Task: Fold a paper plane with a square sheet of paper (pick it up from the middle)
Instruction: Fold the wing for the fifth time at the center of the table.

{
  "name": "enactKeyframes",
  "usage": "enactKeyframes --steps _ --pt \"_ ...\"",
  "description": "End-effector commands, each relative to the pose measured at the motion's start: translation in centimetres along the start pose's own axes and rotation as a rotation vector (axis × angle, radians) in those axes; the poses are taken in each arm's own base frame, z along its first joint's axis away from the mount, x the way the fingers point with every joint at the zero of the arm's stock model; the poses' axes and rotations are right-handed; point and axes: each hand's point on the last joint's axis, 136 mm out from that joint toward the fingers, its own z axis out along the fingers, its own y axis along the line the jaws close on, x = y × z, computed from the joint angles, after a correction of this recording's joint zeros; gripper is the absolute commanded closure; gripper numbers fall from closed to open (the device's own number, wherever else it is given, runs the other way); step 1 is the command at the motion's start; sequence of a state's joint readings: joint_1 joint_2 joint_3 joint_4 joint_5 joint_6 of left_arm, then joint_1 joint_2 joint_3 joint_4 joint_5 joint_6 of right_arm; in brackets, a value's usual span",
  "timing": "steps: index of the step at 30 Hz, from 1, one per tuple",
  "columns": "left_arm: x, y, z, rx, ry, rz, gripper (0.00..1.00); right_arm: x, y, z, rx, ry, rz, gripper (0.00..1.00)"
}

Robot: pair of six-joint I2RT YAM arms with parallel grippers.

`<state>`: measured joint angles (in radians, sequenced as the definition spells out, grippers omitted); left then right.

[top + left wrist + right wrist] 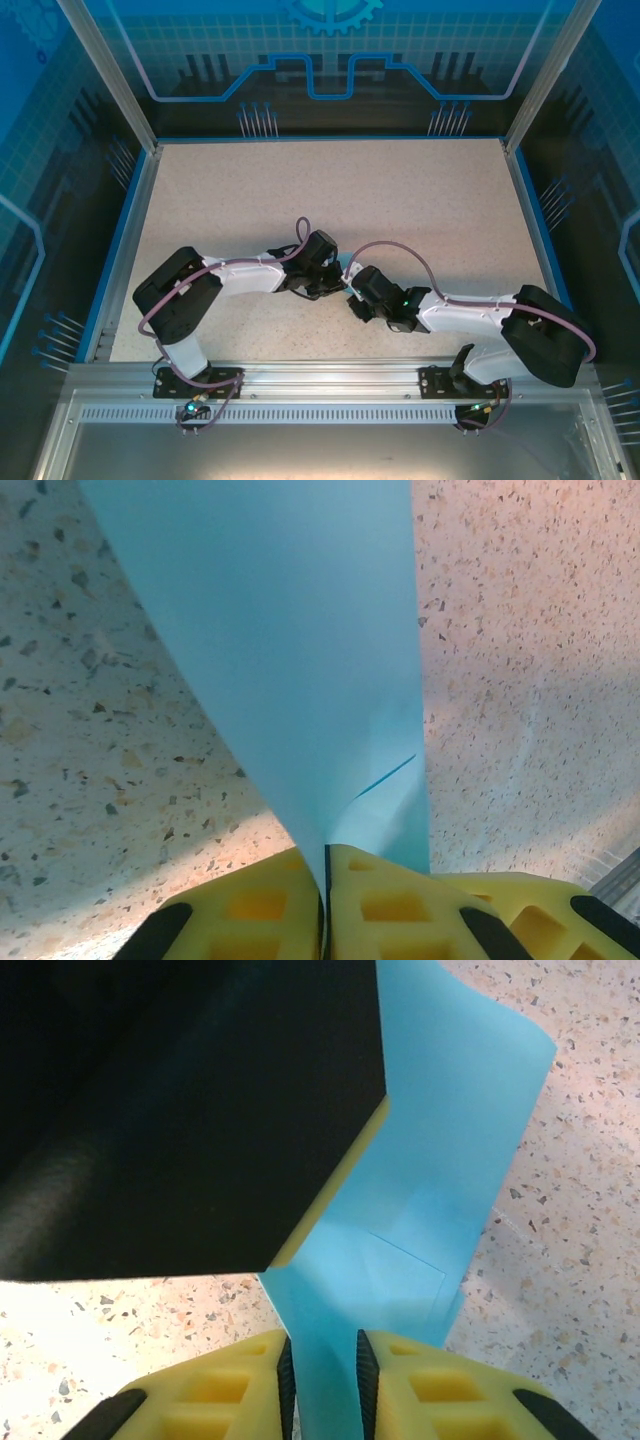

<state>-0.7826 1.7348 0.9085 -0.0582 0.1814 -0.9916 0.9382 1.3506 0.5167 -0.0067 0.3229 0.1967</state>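
The sheet of paper point(300, 630) is light blue, creased and folded into a narrow strip. My left gripper point(325, 870) is shut on its lower end, and the strip rises away from the yellow pads over the speckled table. In the right wrist view the same paper point(450, 1110) runs down through my right gripper point(322, 1370), whose yellow fingers point(230, 1390) stand apart on either side of it. The left gripper's black body point(180, 1110) sits just ahead, touching the paper. From above, the left gripper point(335, 283) and right gripper point(352, 297) meet tip to tip at mid-table, covering the paper.
The speckled beige tabletop point(330, 190) has a blue rim, with opaque, blue-patterned dark walls at the back and sides. A metal rail point(330, 375) holding both arm bases runs along the near edge.
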Motion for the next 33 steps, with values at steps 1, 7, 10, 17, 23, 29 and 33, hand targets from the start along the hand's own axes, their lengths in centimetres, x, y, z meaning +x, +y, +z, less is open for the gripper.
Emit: enactKeyframes --steps 1,7,10,17,23,29,33 --pt "0.0 -2.1 -0.7 0.055 0.015 0.024 0.87 -0.3 0.6 -0.4 -0.008 -0.019 -0.028 0.77" --pt "-0.1 -2.4 -0.8 0.058 0.013 0.022 0.87 -0.4 1.0 -0.5 -0.032 -0.021 -0.031 0.71" --pt "0.0 -2.4 -0.8 0.057 0.016 0.021 0.87 -0.7 1.3 -0.8 -0.046 -0.039 -0.057 0.64" --pt "-0.2 -3.0 -1.2 0.065 0.018 0.020 0.88 -1.5 1.3 -0.7 -0.008 -0.135 -0.214 0.58" --pt "-0.1 -2.9 -1.1 0.057 0.020 0.021 0.88 -1.6 2.1 0.4 0.038 -0.122 -0.327 0.59" --pt "-0.2 -3.0 -1.2 0.059 0.019 0.025 0.88 -0.8 2.2 0.5 0.073 -0.125 -0.335 0.59" --pt "-0.3 -3.3 -1.5 0.069 0.013 0.032 0.88 -0.6 1.1 -1.0 0.111 -0.162 -0.236 0.58"
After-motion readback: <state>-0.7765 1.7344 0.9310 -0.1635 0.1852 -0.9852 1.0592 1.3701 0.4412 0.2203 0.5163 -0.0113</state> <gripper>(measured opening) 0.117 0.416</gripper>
